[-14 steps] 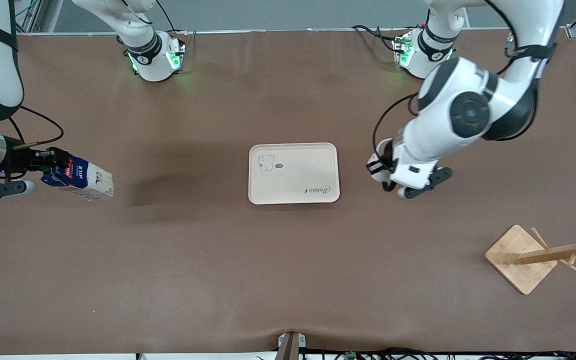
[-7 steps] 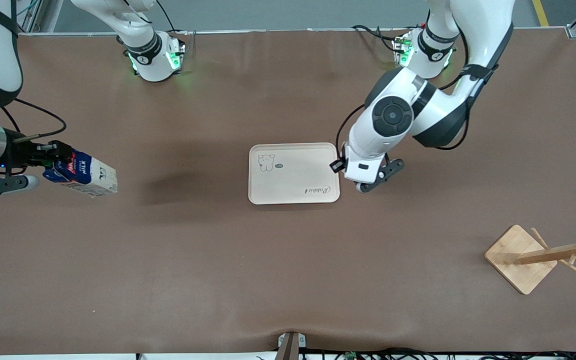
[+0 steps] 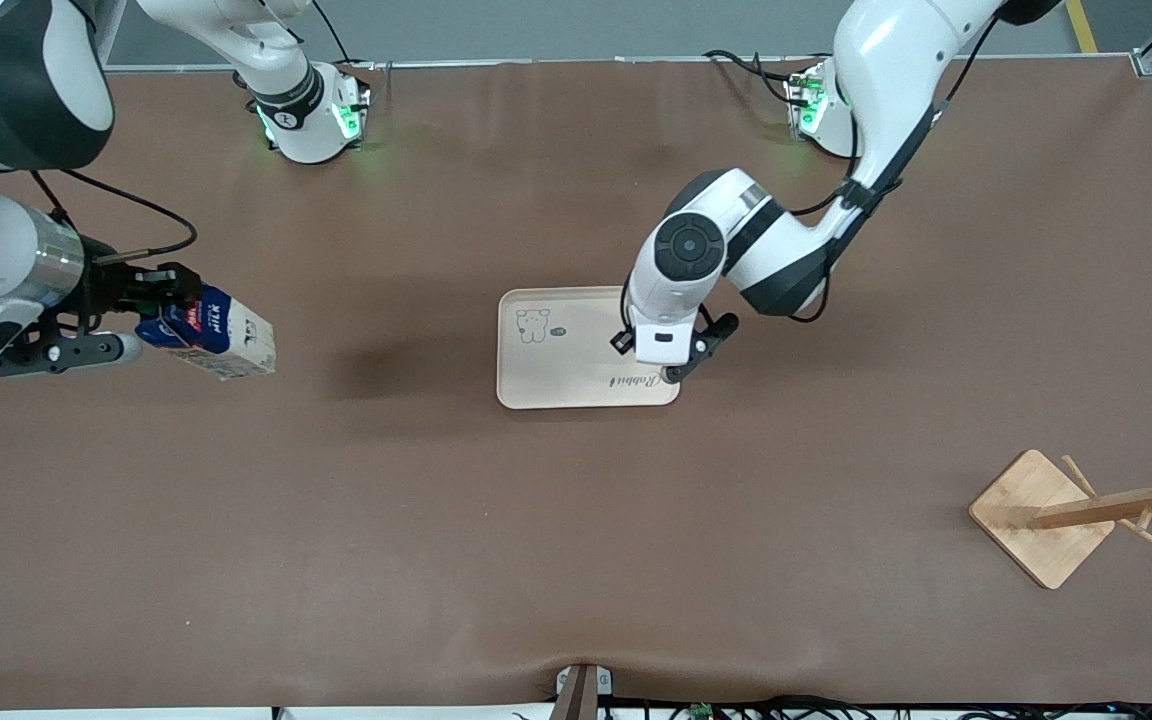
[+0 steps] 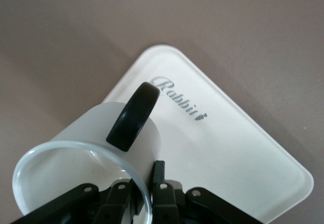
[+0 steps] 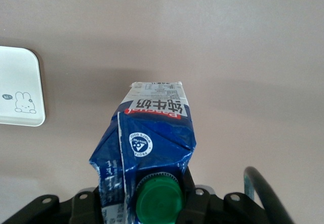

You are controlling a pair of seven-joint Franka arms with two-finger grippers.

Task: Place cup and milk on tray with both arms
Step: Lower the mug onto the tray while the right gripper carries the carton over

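Observation:
The cream tray (image 3: pixel 566 375) lies at the table's middle. My left gripper (image 4: pixel 147 177) is shut on the white cup's (image 4: pixel 86 138) rim, one finger inside and one finger (image 4: pixel 159 169) outside, beside the black handle (image 4: pixel 134 115). It holds the cup above the tray's (image 4: pixel 238 148) "Rabbit" end. In the front view my left wrist (image 3: pixel 671 340) hides the cup. My right gripper (image 5: pixel 154 196) is shut on the top of the blue and white milk carton (image 5: pixel 152 133) by its green cap (image 5: pixel 158 201). It holds the milk (image 3: pixel 221 340) tilted over bare table toward the right arm's end.
A wooden rack with pegs (image 3: pixel 1046 515) stands toward the left arm's end of the table, nearer to the front camera than the tray. The tray's corner with the drawing shows in the right wrist view (image 5: pixel 17 82). Brown table surrounds the tray.
My left arm has swung in from beside the tray to over its "Rabbit" end with the cup. My right arm has carried the milk a little toward the tray.

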